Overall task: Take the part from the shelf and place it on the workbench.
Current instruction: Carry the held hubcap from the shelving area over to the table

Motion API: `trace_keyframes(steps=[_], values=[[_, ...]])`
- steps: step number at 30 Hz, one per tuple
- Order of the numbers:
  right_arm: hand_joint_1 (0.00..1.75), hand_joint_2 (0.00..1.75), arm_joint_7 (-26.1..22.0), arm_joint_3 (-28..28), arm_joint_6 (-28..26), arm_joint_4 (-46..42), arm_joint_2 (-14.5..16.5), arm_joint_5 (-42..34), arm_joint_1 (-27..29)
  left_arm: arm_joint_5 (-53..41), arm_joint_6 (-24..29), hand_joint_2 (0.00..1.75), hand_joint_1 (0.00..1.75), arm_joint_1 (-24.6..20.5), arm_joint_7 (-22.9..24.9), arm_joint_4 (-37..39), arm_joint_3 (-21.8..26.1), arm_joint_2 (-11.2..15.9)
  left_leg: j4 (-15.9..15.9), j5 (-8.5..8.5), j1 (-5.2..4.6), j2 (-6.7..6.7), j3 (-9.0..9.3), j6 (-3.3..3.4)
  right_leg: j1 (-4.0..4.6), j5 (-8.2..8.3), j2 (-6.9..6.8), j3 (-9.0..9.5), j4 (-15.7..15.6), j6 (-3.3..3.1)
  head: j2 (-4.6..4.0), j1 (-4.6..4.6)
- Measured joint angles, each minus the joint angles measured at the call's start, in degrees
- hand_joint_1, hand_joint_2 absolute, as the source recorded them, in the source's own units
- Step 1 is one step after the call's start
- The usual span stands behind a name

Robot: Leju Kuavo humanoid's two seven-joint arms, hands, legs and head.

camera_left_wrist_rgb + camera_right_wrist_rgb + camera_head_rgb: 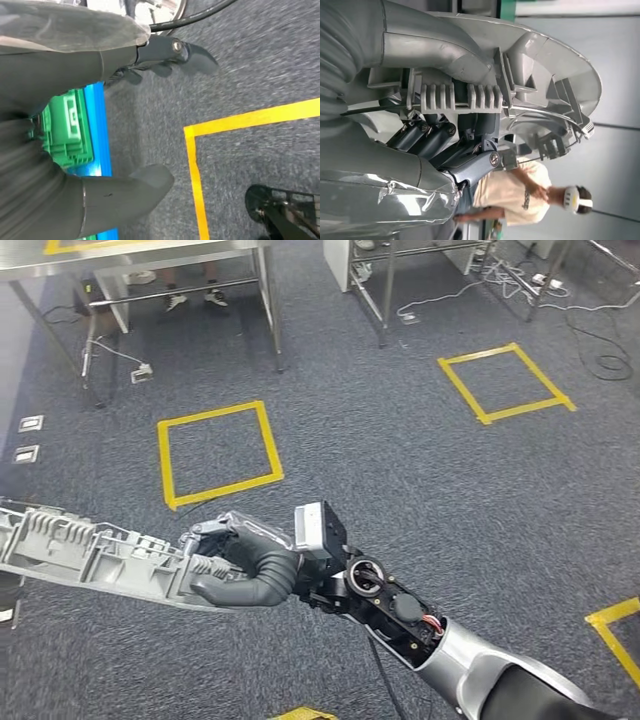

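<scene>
A long grey ribbed plastic part stretches out to the left above the carpet, gripped at its near end by my right hand. Up close in the right wrist view, that hand has its thumb and dark fingers wrapped round the part, whose ribs and clips show clearly. My left hand hangs over the floor with its thumb and fingers apart and nothing between them.
Grey carpet carries yellow tape squares. Metal tables with cables stand at the far side, and feet of a person show under one. A person in a light shirt stands beyond the part. A green and blue crate lies by my left hand.
</scene>
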Motion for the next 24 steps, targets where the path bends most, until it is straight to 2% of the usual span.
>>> trace_keyframes(steps=[1, 3, 4, 5, 6, 7, 10, 12, 14, 17, 21, 24], values=[[1.75, 1.75, 0.1, 0.0, -0.1, 0.0, 0.0, 0.1, 0.1, 0.0, -0.1, 1.75, 0.00, 0.0, 0.0, 0.0, 0.0, 0.1, -2.5, 1.57, 0.21, 0.14, 1.42, -0.22, -0.04, -0.17, -0.41, -0.02, 0.2, 0.18, 0.00, -0.12], [1.75, 1.75, 0.3, 0.0, -0.2, 0.0, 0.0, 0.0, 0.1, -0.1, -0.1, 1.75, 0.00, 0.1, 0.0, 0.0, 0.0, 0.1, -10.9, 5.12, 0.49, 0.61, 6.18, -0.42, -0.10, -0.66, -1.00, -0.12, 0.9, 0.77, 0.00, -0.30], [1.75, 1.75, 0.5, 0.0, -0.1, 0.0, 0.0, -0.1, 0.1, -0.1, -0.1, 1.75, 0.00, 0.1, 0.0, 0.0, 0.0, 0.1, -14.2, 6.14, 0.45, 0.75, 7.93, -0.26, -0.01, -0.92, -1.16, -0.25, 1.3, 1.11, 0.00, -0.33], [1.75, 1.75, 0.6, 0.0, 0.0, -0.1, 0.0, -0.2, 0.1, -0.1, -0.2, 1.75, 0.00, 0.1, 0.0, 0.0, 0.0, 0.1, -15.8, 6.43, 0.39, 0.82, 8.78, 0.09, 0.10, -1.13, -1.27, -0.42, 1.7, 1.39, 0.00, -0.32], [1.75, 1.75, 0.7, 0.0, 0.1, -0.2, 0.0, -0.4, 0.1, -0.1, -0.2, 1.75, 0.00, 0.1, 0.0, 0.0, 0.0, 0.0, -16.1, 6.26, 0.30, 0.78, 8.93, 0.46, 0.24, -1.44, -1.23, -0.57, 2.0, 1.38, 0.00, -0.18], [1.75, 1.75, 0.8, 0.0, 0.2, -0.2, 0.0, -0.4, 0.2, -0.1, -0.2, 1.75, 0.00, 0.1, 0.0, 0.0, 0.0, 0.0, -16.1, 6.29, 0.28, 0.71, 8.88, 0.74, 0.29, -1.61, -1.13, -0.64, 2.2, 1.05, 0.00, 0.10], [1.75, 1.75, 0.9, 0.0, 0.3, -0.3, -0.1, -0.4, 0.2, -0.1, -0.2, 1.75, 0.00, 0.1, 0.1, 0.0, 0.0, -0.2, -16.0, 6.09, 0.16, 0.71, 8.94, 1.03, 0.25, -1.70, -0.93, -0.59, 2.3, -0.37, 0.00, 0.80], [1.75, 1.75, 0.9, 0.0, 0.2, -0.3, -0.1, -0.4, 0.3, -0.1, -0.2, 1.75, 0.00, 0.1, 0.1, 0.0, 0.0, -0.2, -16.0, 6.03, 0.04, 0.71, 8.94, 1.21, 0.22, -1.54, -0.93, -0.52, 2.1, -0.61, 0.00, 1.11], [1.75, 1.75, 0.9, 0.0, 0.2, -0.3, -0.1, -0.4, 0.4, -0.1, -0.2, 1.75, 0.00, 0.1, 0.1, 0.0, 0.0, -0.2, -16.0, 6.00, -0.04, 0.71, 8.92, 1.42, 0.20, -1.39, -0.93, -0.43, 1.9, -0.58, 0.00, 1.35], [1.75, 1.75, 0.8, -0.1, 0.1, -0.3, -0.1, -0.4, 0.5, -0.1, -0.2, 1.75, 0.00, 0.1, 0.3, 0.0, 0.0, -0.2, -15.9, 5.95, -0.24, 0.72, 8.90, 1.71, 0.02, -1.23, -0.92, -0.39, 1.8, -0.04, 0.00, 1.58], [1.75, 1.75, 0.7, -0.2, -0.3, -0.3, -0.1, -0.5, 0.7, -0.2, -0.2, 1.75, 0.00, 0.1, 1.0, 0.0, 0.0, -0.2, -15.9, 5.88, -0.52, 0.74, 8.88, 1.85, -0.37, -1.26, -0.89, -0.38, 1.7, 1.97, 0.00, 1.52], [1.75, 1.75, 0.6, -0.3, -0.4, -0.3, -0.1, -0.5, 0.9, -0.2, -0.2, 1.75, 0.00, 0.1, 1.1, 0.0, 0.0, -0.1, -15.9, 5.87, -0.54, 0.76, 8.88, 1.87, -0.39, -1.29, -0.87, -0.40, 1.7, 2.45, 0.00, 1.26]])
